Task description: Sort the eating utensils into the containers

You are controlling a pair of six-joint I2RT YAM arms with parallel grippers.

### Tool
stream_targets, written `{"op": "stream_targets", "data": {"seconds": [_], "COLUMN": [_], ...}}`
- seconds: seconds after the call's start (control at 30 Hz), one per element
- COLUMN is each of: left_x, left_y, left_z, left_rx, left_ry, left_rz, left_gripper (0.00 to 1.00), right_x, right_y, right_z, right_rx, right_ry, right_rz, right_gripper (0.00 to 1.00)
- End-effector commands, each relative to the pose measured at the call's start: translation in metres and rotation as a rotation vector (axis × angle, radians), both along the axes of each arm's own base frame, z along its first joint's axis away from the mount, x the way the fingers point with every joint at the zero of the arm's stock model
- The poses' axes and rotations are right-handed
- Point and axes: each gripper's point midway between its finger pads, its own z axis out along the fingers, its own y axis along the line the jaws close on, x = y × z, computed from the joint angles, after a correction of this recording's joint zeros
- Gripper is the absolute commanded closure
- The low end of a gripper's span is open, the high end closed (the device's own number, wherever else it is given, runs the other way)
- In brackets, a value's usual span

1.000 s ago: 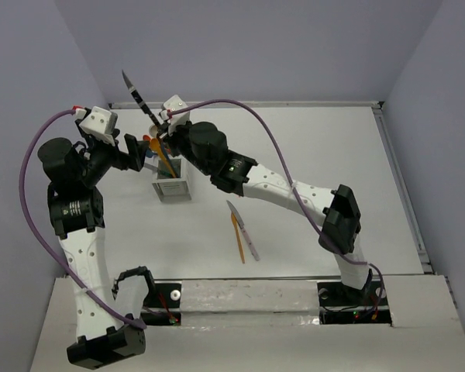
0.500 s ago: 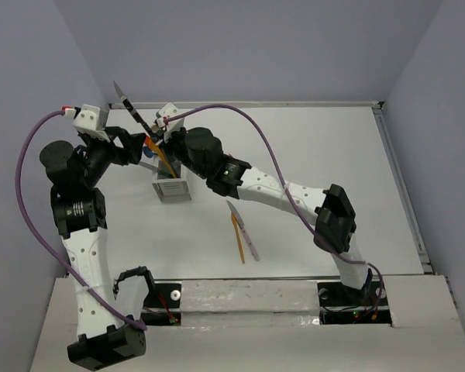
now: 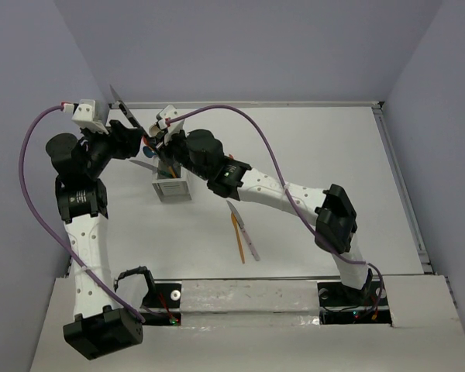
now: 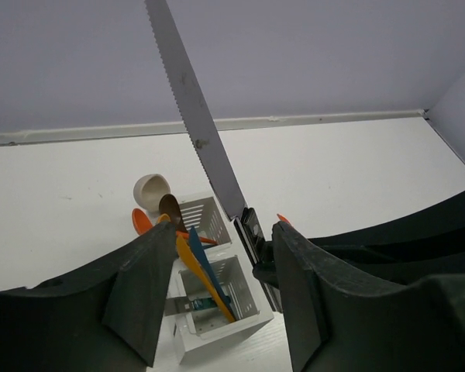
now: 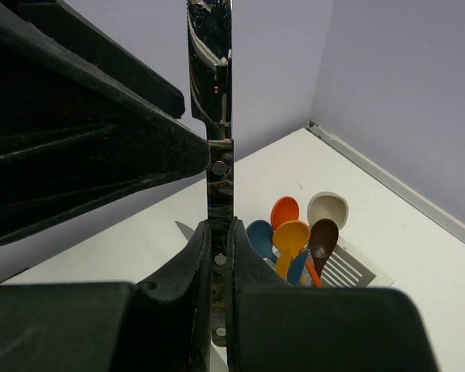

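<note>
Moved: both arms have swung left over the last second, and the left claw has come up to the serrated knife, which now leans farther toward the back-left corner.
Right claw: clenched on the knife's black handle, with the blade rising straight out of its fingers.
Left claw: closing, fingers spread either side of the handle. Contact cannot be told.
Reading: probably a mid-air handover or re-grip; this knife is not yet sorted.
Knife look: long silver toothed blade, riveted handle.
Caddy: white, slatted, on the bench below both claws.
Spoons: orange, blue, brown and beige, standing in the caddy bowls-up.
Remaining: orange knife and pink-handled knife lie together on the bench, apart from the caddy.
</note>
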Motion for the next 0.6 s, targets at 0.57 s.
{"op": "stream_targets", "data": {"seconds": [0.57], "left_x": [0.016], "left_y": [-0.026], "left_z": [-0.017], "left_rx": [-0.048], "left_ry": [-0.004], "left_rz": [-0.114], "left_gripper": [0.55], "right_x": [-0.025], "right_y": [-0.003], "right_z": [0.051], "right_rx": [0.104], "right_ry": [-0.070], "right_rz": [0.075], "right_gripper": [1.00]}}
